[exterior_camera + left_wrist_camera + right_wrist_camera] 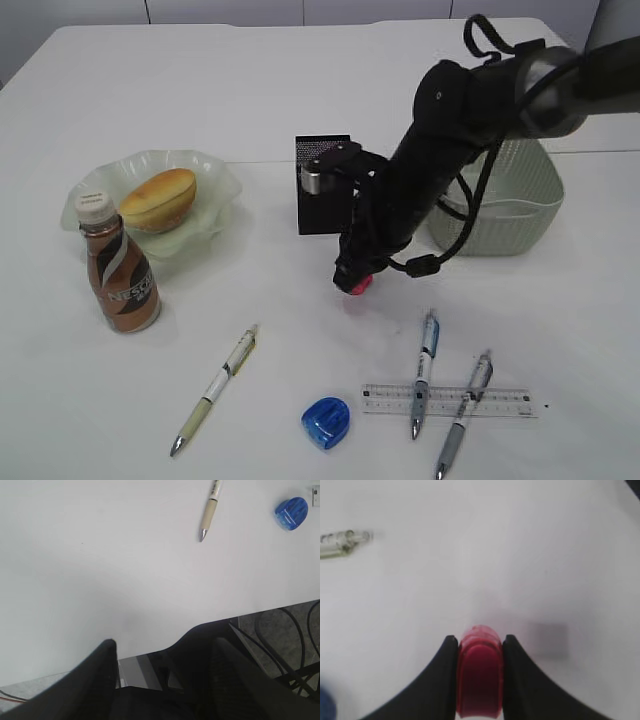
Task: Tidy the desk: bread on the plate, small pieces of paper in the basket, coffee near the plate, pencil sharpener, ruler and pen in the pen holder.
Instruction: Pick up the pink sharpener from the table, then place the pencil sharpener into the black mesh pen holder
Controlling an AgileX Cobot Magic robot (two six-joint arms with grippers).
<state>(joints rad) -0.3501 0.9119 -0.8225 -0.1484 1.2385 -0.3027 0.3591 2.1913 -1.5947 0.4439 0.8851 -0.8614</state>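
Observation:
My right gripper is shut on a red pencil sharpener, held just above the table in front of the black pen holder; the right wrist view shows the sharpener between the jaws. A blue pencil sharpener, a white pen, a clear ruler and two blue-grey pens lie near the front. Bread lies on the pale green plate, with the coffee bottle beside it. My left gripper is open and empty over the table's edge.
A grey-green basket stands at the right, behind my right arm. The left wrist view shows the white pen and the blue sharpener far off. No paper pieces are visible.

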